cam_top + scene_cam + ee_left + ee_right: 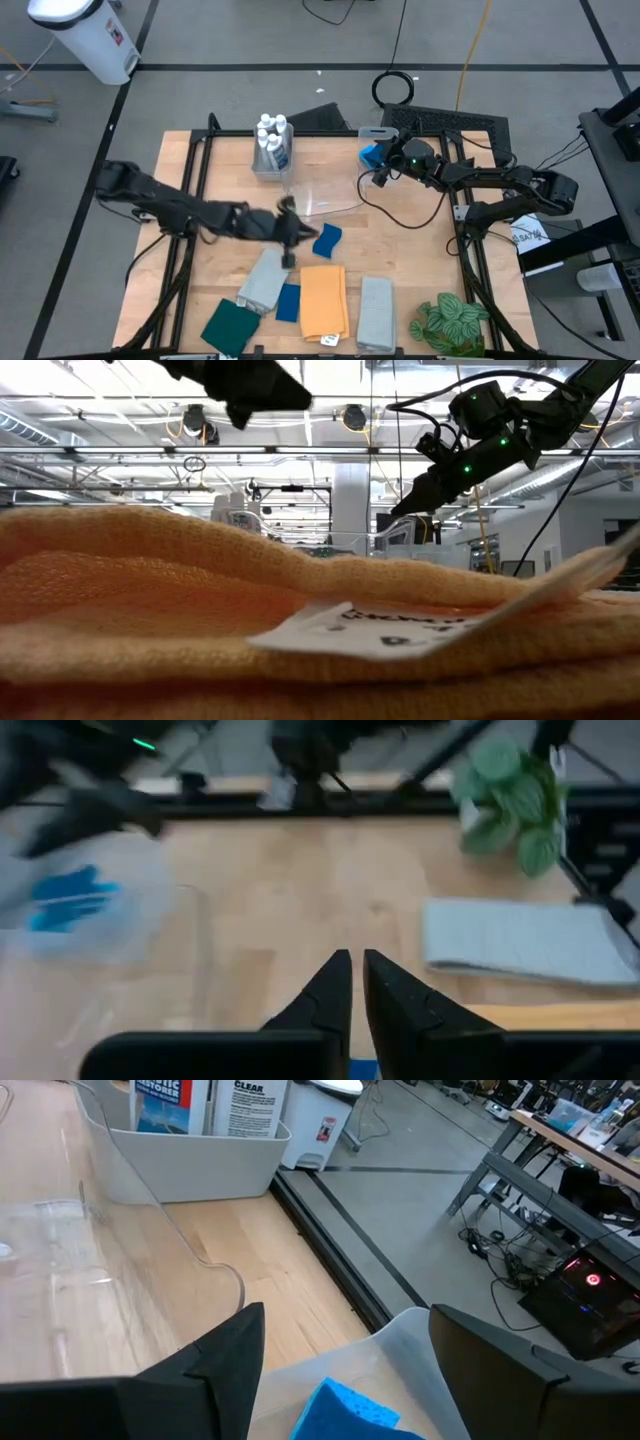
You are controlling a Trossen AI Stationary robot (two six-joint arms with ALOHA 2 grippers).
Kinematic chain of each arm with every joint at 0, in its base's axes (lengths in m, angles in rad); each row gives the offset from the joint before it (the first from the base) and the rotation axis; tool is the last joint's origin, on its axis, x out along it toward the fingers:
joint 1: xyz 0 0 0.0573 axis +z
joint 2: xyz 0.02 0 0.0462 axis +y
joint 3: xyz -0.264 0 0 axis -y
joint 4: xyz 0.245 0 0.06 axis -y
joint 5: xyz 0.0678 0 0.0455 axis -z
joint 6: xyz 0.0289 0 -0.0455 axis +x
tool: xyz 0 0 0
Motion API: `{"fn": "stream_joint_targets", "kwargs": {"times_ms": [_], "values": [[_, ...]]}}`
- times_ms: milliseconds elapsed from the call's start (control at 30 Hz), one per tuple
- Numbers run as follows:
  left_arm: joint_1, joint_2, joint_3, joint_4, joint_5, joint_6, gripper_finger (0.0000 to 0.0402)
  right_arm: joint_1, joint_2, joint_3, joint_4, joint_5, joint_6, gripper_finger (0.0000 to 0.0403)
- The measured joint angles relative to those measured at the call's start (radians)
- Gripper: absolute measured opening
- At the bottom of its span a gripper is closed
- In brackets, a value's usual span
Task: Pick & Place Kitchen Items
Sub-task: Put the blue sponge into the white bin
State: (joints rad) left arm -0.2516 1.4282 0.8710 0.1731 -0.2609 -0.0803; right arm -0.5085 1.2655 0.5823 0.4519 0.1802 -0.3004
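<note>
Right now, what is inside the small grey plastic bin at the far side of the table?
The small grey plastic bin holds several small white bottles standing upright, two showing printed labels. Its wall hides their lower parts and the bin's floor.

Two dark jointed arms, black cables, green indicator lights

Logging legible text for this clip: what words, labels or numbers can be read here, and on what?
"CLEAR": label of a white bottle in the grey bin, right wrist view.
Blue label on the neighbouring bottle: white letters, cropped, not readable.
White tag on the orange cloth, low view: dark print, too blurred to read.
Sticker on the white trash can: too small.
</note>
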Motion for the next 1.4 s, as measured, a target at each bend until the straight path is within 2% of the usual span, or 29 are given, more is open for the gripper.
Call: {"fn": "stream_joint_targets", "kwargs": {"times_ms": [133, 233, 300, 400, 467, 567, 667, 767, 900, 1133, 1300, 1400], "values": [[-0.011, 0.136, 0.113, -0.18, 0.021, -0.062, 0.0006, 0.0, 0.0, 0.0, 0.008, 0.0, 0.0, 0.0254], [0.001, 0.241, 0.178, -0.306, 0.069, -0.102, 0.0012, 0.0, 0.0, 0.0, 0.007, 0.0, 0.007, 0.0254], [0.014, 0.303, 0.213, -0.312, 0.101, -0.114, 0.0034, 0.0, 0.0, 0.0, 0.002, -0.001, 0.017, 0.0254], [0.045, 0.357, 0.246, -0.309, 0.214, -0.12, 0.0083, 0.001, 0.0, 0.0, -0.005, -0.001, 0.027, 0.0254], [0.069, 0.376, 0.251, -0.311, 0.274, -0.105, 0.0121, 0.0, 0.0, 0.0, -0.009, -0.001, 0.027, 0.0254], [0.098, 0.385, 0.253, -0.31, 0.313, -0.05, 0.0171, 0.0, 0.0, 0.0, -0.009, -0.001, 0.023, 0.0254], [0.122, 0.384, 0.253, -0.36, 0.312, 0.027, 0.0205, 0.0, 0.0, 0.0, -0.007, -0.001, 0.002, 0.0254], [0.138, 0.385, 0.252, -0.428, 0.312, 0.103, 0.022, 0.0, 0.0, 0.0, 0.004, -0.001, -0.008, 0.0254], [0.137, 0.39, 0.252, -0.501, 0.311, 0.203, 0.0223, 0.0, 0.0, 0.0, 0.015, -0.001, -0.008, 0.0254], [0.096, 0.417, 0.252, -0.467, 0.31, 0.272, 0.0223, 0.001, 0.0, 0.0, 0.014, -0.001, 0.002, 0.0254], [0.093, 0.418, 0.252, -0.459, 0.232, 0.368, 0.0223, 0.007, 0.0, 0.0, 0.016, -0.003, 0.0, 0.0254], [0.102, 0.42, 0.251, -0.458, 0.232, 0.413, 0.0223, 0.007, 0.0, 0.0, 0.016, -0.002, -0.001, 0.0254]]}}
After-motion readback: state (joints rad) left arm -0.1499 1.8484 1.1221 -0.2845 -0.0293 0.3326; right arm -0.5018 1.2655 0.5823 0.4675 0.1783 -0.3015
